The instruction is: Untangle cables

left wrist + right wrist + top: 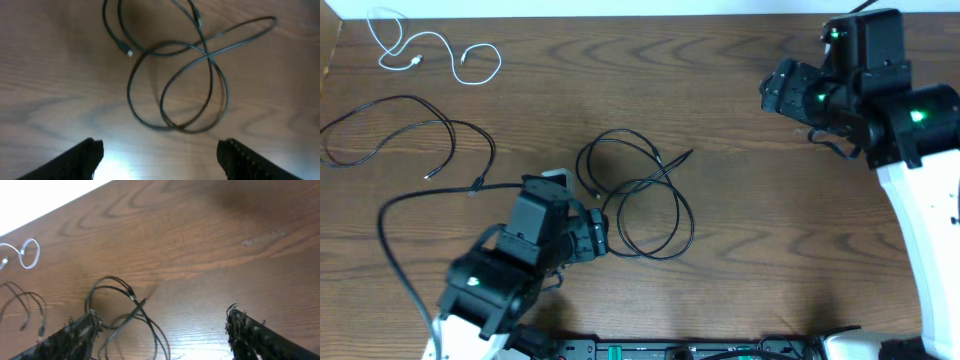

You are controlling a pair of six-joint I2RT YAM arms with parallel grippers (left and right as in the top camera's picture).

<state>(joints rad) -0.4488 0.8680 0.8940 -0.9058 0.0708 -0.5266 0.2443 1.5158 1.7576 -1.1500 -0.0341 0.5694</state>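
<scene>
L hand [160,152] wide, holds nothing; thin black looped cable [206,51] at its 12 o'clock, untouched. R hand [160,330] wide, holding nothing. Brown wooden surface [750,210] open at loop's 3 o'clock.

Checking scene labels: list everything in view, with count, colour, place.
thin white plug-ended cord: 1, white, overhead top left, curled
sprawled thin black cord: 1, black, left side
looped thin black cord: 1, black, centre, crossing itself
wooden table: 1, brown, beneath all
thick arm cable: 1, black, left edge
left arm: 1, black and white, bottom left
right arm: 1, black and white, top right
left claw: 1, black, open, empty
right claw: 1, black, open, empty
</scene>
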